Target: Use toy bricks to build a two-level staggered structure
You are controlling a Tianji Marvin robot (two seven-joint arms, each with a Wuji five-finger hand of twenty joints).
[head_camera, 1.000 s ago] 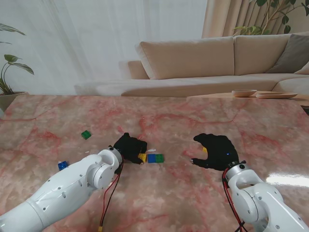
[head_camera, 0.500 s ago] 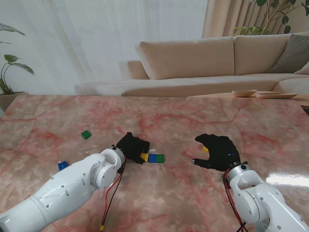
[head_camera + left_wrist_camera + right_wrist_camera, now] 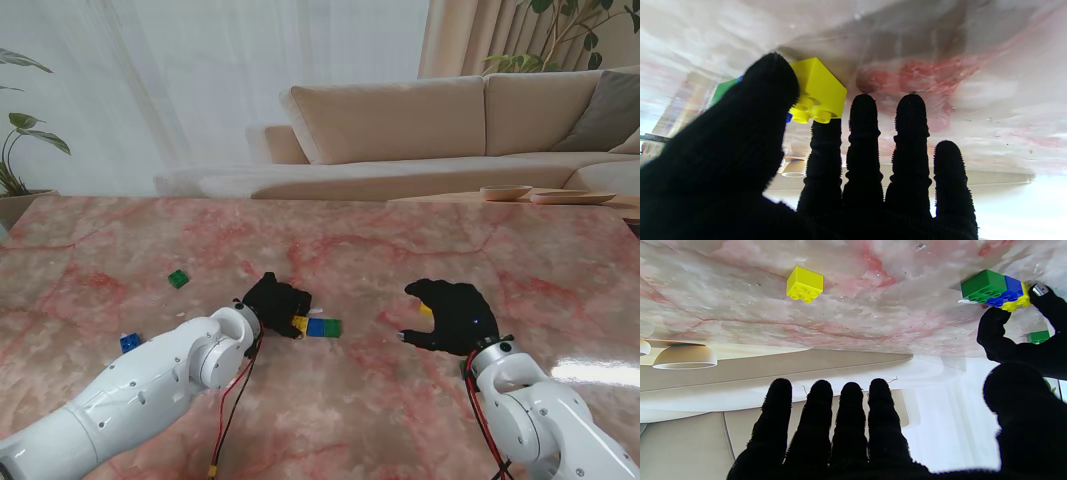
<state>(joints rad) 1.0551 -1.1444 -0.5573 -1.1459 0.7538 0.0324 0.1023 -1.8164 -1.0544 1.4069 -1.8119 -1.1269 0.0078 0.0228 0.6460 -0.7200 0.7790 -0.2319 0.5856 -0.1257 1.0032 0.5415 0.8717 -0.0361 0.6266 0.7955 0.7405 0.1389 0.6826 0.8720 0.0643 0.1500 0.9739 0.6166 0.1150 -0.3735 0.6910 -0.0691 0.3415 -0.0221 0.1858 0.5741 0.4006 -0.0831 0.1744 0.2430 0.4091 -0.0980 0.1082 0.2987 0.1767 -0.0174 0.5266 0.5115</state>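
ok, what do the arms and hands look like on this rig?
Both arms are glossy white rounded shells with small dark screw holes. Each hand, left hand and right hand, wears a black knit glove over five fingers. Red and black cables hang loose by each wrist.

Row of bricks (image 3: 316,327) lies between left hand (image 3: 274,303) and right hand (image 3: 452,314).

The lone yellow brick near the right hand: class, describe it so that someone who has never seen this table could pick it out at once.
Start at the pink marble table and find the black-gloved right hand on the robot's right. The lone yellow brick lies just beyond its fingers, studs up. Unlike the other yellow brick, which sits in a row with blue and green ones at the left hand, it touches nothing.
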